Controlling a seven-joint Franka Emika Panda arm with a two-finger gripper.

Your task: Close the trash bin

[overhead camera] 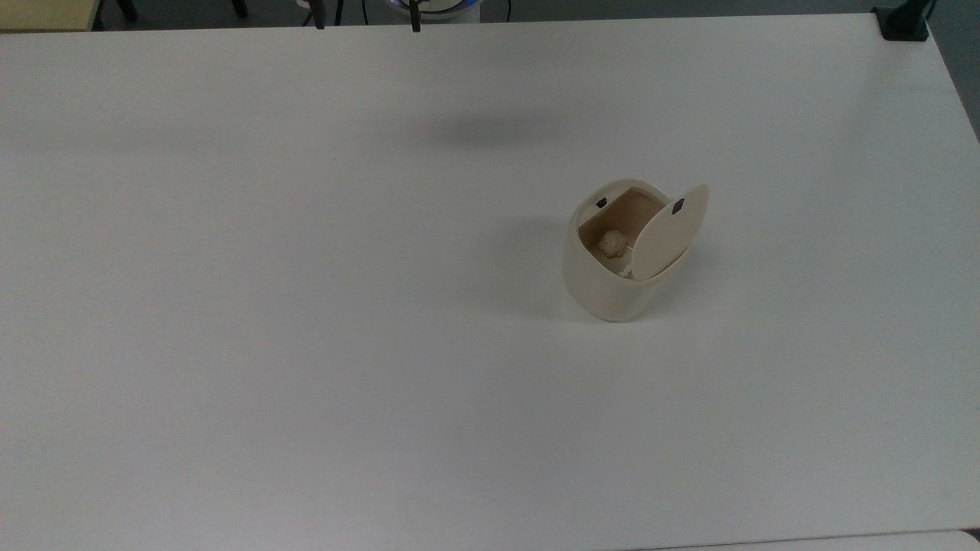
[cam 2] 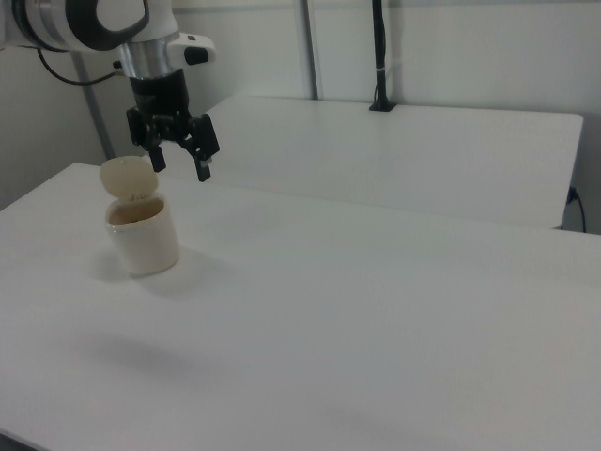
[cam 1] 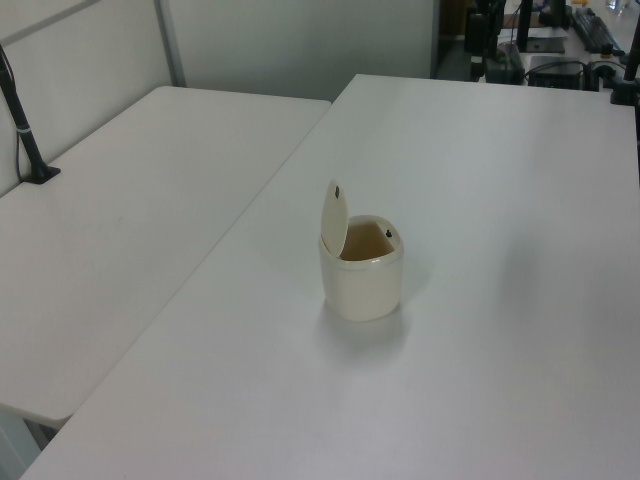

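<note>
On table (overhead camera: 306, 306): trash bin (overhead camera: 605, 287) open

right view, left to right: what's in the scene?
Trash bin with its lid raised → open gripper hanging above the table → black pole on the far table.

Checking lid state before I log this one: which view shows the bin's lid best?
The top view: the lid stands raised on its hinge, black mark visible, with the bin open and a crumpled wad inside. The left view shows the lid edge-on; the right view shows its rounded face upright.
</note>
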